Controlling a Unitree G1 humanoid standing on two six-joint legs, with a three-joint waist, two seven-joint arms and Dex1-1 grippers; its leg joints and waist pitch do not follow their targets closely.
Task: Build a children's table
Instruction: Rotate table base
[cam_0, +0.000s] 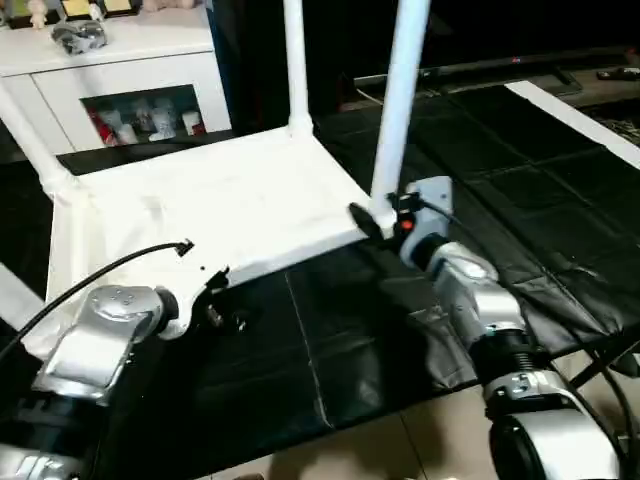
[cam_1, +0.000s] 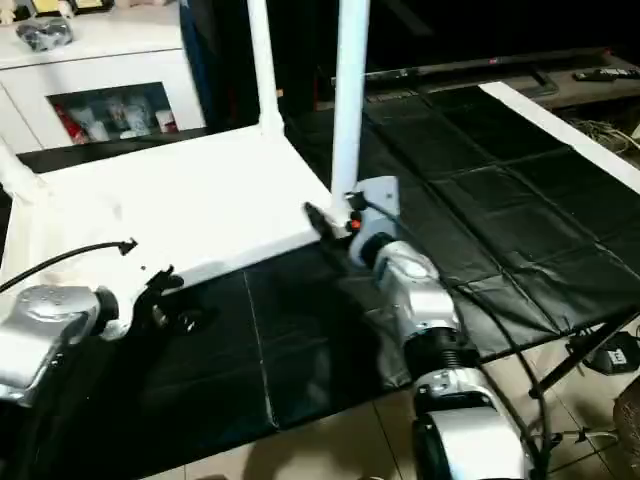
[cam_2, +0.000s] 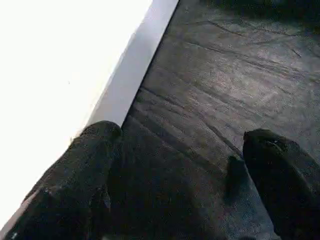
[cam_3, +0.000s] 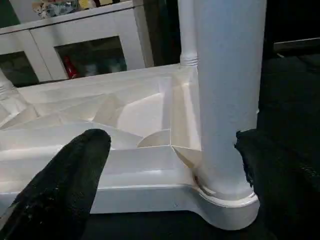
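The children's table lies upside down on the black mat, its white top (cam_0: 220, 200) showing the ribbed underside (cam_3: 125, 110). White legs stand up from the corners: one at the near right (cam_0: 400, 100), one at the far right (cam_0: 295, 60), and a slanting one at the left (cam_0: 30, 145). My right gripper (cam_0: 375, 222) is open at the foot of the near right leg (cam_3: 227, 100), which rises between its fingers, closer to one of them. My left gripper (cam_0: 215, 295) is open over the mat beside the top's front edge (cam_2: 125, 85), holding nothing.
A white cabinet (cam_0: 120, 70) with glass-fronted shelves stands at the back left. The black mat (cam_0: 500, 200) runs far to the right, where a white strip (cam_0: 570, 115) crosses it. A black cable (cam_0: 100, 270) arcs over my left forearm. Pale floor (cam_0: 400, 440) shows in front.
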